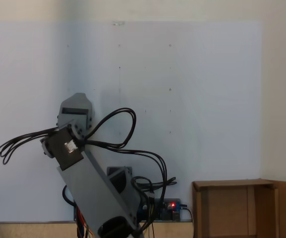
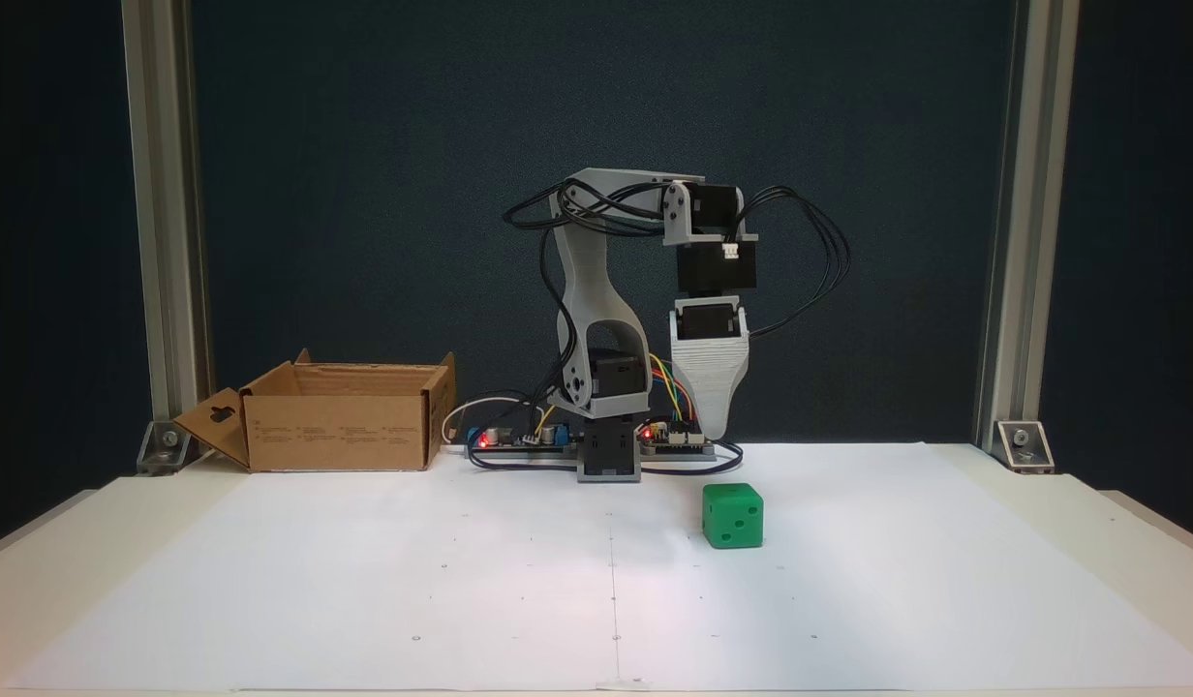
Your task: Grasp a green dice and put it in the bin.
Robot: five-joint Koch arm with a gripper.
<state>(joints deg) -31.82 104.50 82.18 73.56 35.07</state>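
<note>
In a fixed view the gripper (image 2: 715,426) hangs point-down from the folded arm (image 2: 596,319), its grey tip in front of the electronics at the arm's base (image 2: 608,455). Only one tapering grey jaw faces the camera there; any second jaw lies behind it, so it cannot be told how far the tool is open. Nothing is seen between or against the jaws.

The green dice (image 2: 732,515) sits on the white sheet (image 2: 461,581) below the gripper, slightly to the right, clear of the tip. Its front face shows dark pips.

The cardboard box (image 2: 340,416) stands well to the left of the gripper, flaps raised; one flap with a cut-out hole sticks out on its left side. Its inside is hidden from this low angle.

In the other fixed view the arm (image 1: 91,183) rises from the bottom edge, its base cut off. The grey part at its top (image 1: 75,111) is seen from behind. The box (image 1: 247,208) is cropped at the lower right corner.
</note>
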